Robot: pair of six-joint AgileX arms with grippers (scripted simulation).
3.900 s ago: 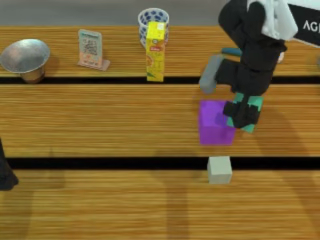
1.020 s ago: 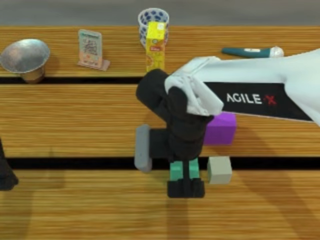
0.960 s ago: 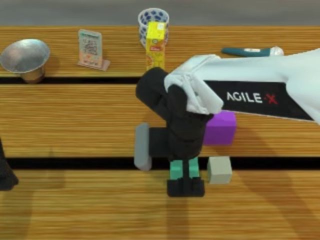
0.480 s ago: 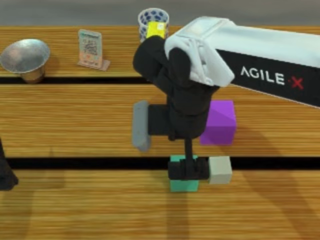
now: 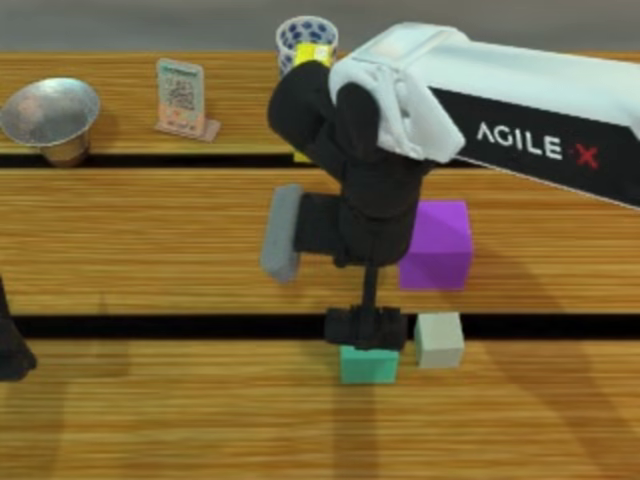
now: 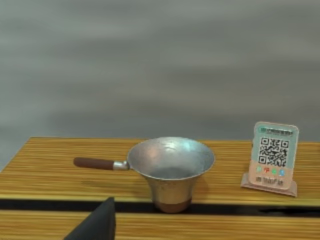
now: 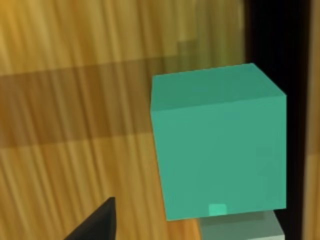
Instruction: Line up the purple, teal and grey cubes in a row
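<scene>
The right gripper (image 5: 366, 328) hangs just above the teal cube (image 5: 369, 364), a little below the middle of the top view. Its dark fingers cover the cube's far edge, and from overhead I cannot tell whether they are parted or closed. The right wrist view shows the whole of the cube's top and one side bare, with nothing clamped on it, so the cube sits free on the wood.

The teal cube is plain and matte, a flat green-blue with sharp edges; its top face looks slightly darker than the side facing the wrist camera (image 7: 220, 145), and a small paler square marks that side low down. The grey cube (image 5: 439, 340) stands just to its right in the top view, a narrow gap between them, smaller and pale with a lighter top. In the wrist view a sliver of grey (image 7: 245, 227) peeks out beyond the teal one. The purple cube (image 5: 436, 245), the biggest and brightest, sits above the grey one, right of centre, across the dark groove in the table (image 5: 150, 250), partly under the white and black arm.

The left gripper (image 5: 10, 350) is parked at the left edge of the frame, only a dark sliver showing. Its wrist camera faces a metal saucepan (image 6: 170, 170) and a small QR-code stand (image 6: 271, 159).
</scene>
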